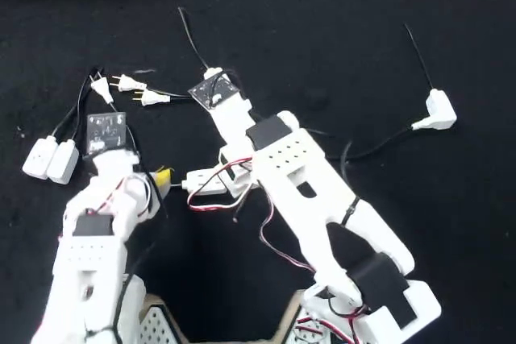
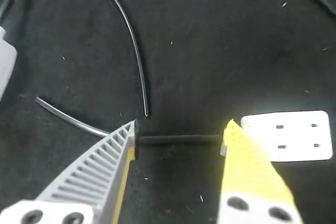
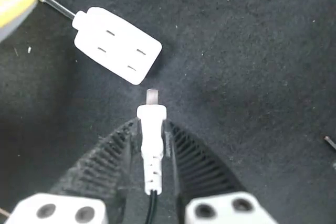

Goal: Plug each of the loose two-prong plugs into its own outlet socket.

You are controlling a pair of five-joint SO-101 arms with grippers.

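My right gripper (image 3: 152,127) is shut on a white two-prong plug (image 3: 151,145), with a black finger on each side of its body. The prongs point at a white outlet block (image 3: 116,44) a short gap ahead. My left gripper (image 2: 178,129) stands open, one finger grey and one yellow. A black cable (image 2: 178,140) runs lengthwise between its tips toward the same outlet block (image 2: 289,136), which lies beside the yellow finger. From above, the outlet block (image 1: 205,183) lies mid-table next to that yellow finger (image 1: 162,176), under my right arm.
Three loose plugs (image 1: 129,84) lie on the black cloth at the far left. Two white adapter blocks (image 1: 50,159) sit near the left edge. An angled white plug (image 1: 435,112) with its cable lies far right. Thin black cables cross the cloth.
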